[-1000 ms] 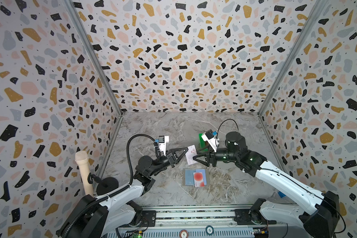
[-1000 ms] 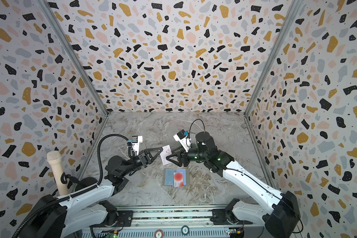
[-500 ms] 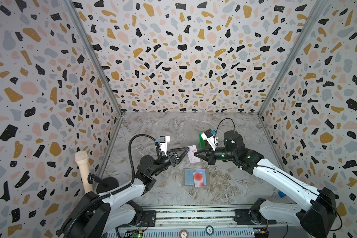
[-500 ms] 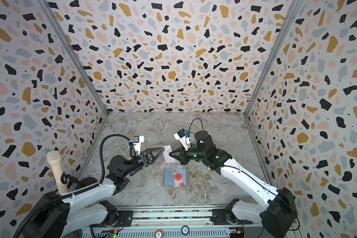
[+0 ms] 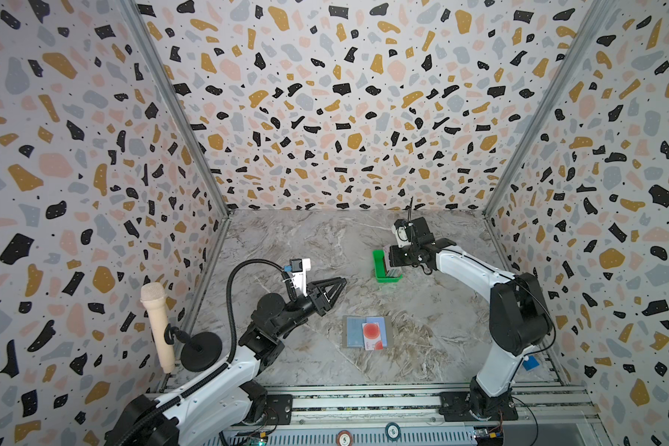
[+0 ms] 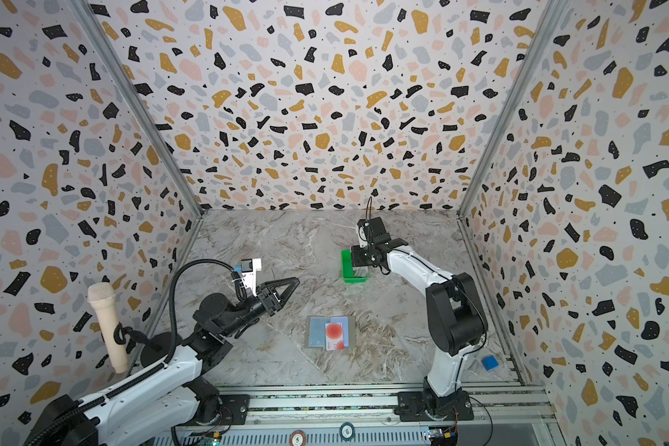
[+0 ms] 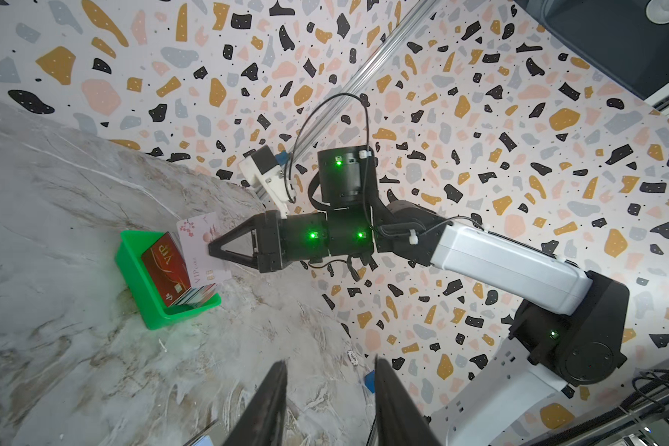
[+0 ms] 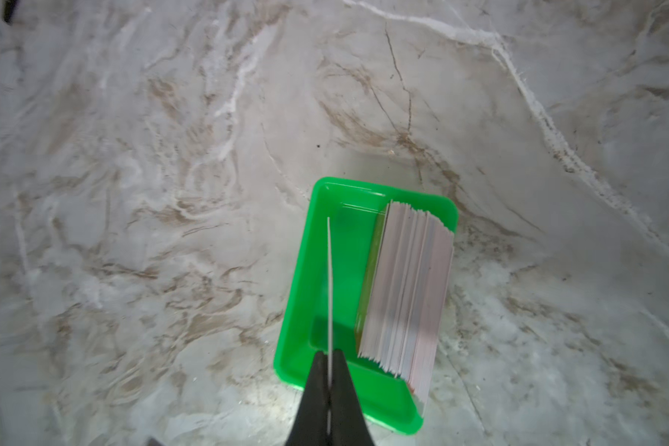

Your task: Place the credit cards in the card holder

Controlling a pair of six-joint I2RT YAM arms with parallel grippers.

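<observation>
The card holder point(image 5: 389, 334) lies open and flat at the middle front of the table, with light blue cards point(image 5: 352, 332) and a white card with a red disc point(image 5: 372, 334) on it. More credit cards point(image 8: 406, 289) stand on edge in a green tray point(image 8: 306, 270), a red one point(image 7: 165, 266) at the front. My right gripper point(image 8: 330, 359) hangs over that tray, shut on a pale pink card point(image 7: 197, 247) held on edge. The left gripper point(image 5: 342, 281) hovers left of the holder, jaws apart and empty.
A microphone on a black stand point(image 5: 157, 324) is at the left front corner. A small blue block point(image 5: 530, 363) lies by the right arm's base. Speckled walls close three sides, and a metal rail point(image 5: 364, 401) runs along the front.
The pink card passed from the left gripper to the right, which shut on it and carried it back and right over the green tray. The left jaws opened and stayed near the middle.
</observation>
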